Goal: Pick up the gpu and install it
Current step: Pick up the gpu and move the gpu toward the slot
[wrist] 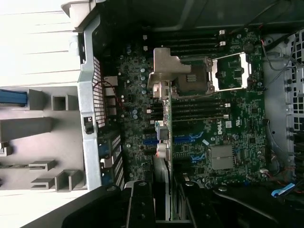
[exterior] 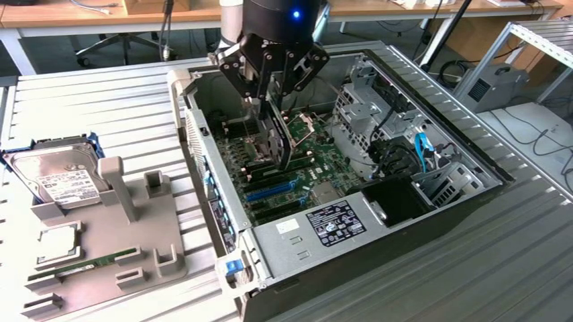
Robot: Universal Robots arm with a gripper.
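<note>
A ribbed metal desk (exterior: 90, 100) carries everything, with wooden desks (exterior: 90, 15) beyond it on the far side. On it lies an open computer case (exterior: 192, 127), its motherboard (exterior: 318, 157) facing up. At the exterior view's left a grey fixture (exterior: 107, 268) keeps a hard drive (exterior: 58, 181) and a memory stick (exterior: 85, 263).

We see the hand (exterior: 271, 94) over the far left part of the case, clenched on the gpu (exterior: 279, 144). The card hangs straight beneath it, within the case walls and above the board, and we cannot make out any contact with the board. It shows edge-on and thin, its silver bracket (wrist: 164, 66) at the end away from the hand.

What matters to us is its line against the blue slots (wrist: 185, 139). In the wrist view the card's edge passes over them and crosses them rather than running along them. Whether its long axis hangs down or lies level we cannot tell. We judge the pick-up done and the seating not yet done.
</note>
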